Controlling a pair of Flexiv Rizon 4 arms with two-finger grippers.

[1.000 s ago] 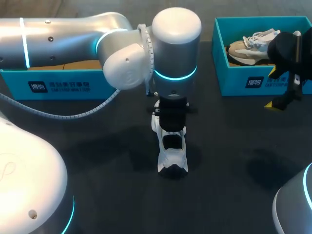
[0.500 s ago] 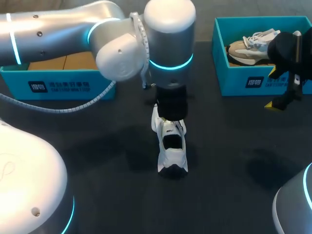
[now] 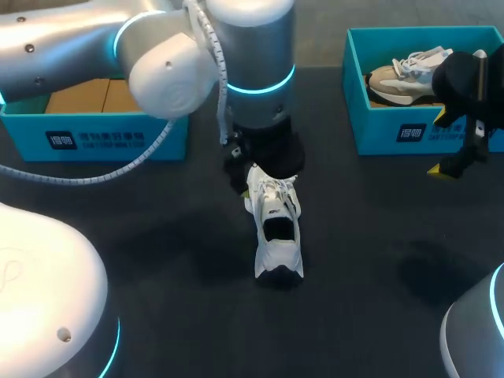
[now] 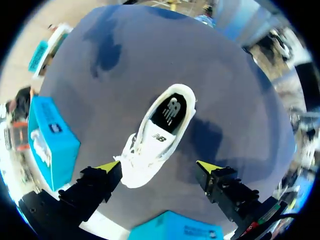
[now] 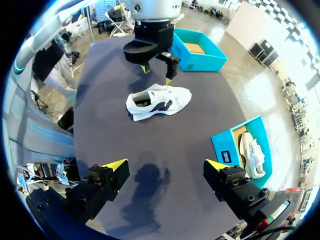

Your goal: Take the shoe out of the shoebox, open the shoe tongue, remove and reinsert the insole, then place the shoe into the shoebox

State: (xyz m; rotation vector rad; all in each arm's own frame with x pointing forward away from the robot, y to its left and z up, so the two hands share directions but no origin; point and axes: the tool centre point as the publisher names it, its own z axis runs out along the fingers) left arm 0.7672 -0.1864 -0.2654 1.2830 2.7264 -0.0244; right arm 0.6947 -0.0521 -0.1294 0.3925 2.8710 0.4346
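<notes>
Your left gripper (image 4: 159, 170) hung open over the toe of the shoe (image 4: 157, 137), which lay mid-table, heel toward your edge; your right gripper (image 5: 166, 165), also open, sat well apart

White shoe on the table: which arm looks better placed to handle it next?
Left, probably. The left gripper hangs open right over the shoe's toe end; the right gripper sits far off by a shoebox.
</notes>
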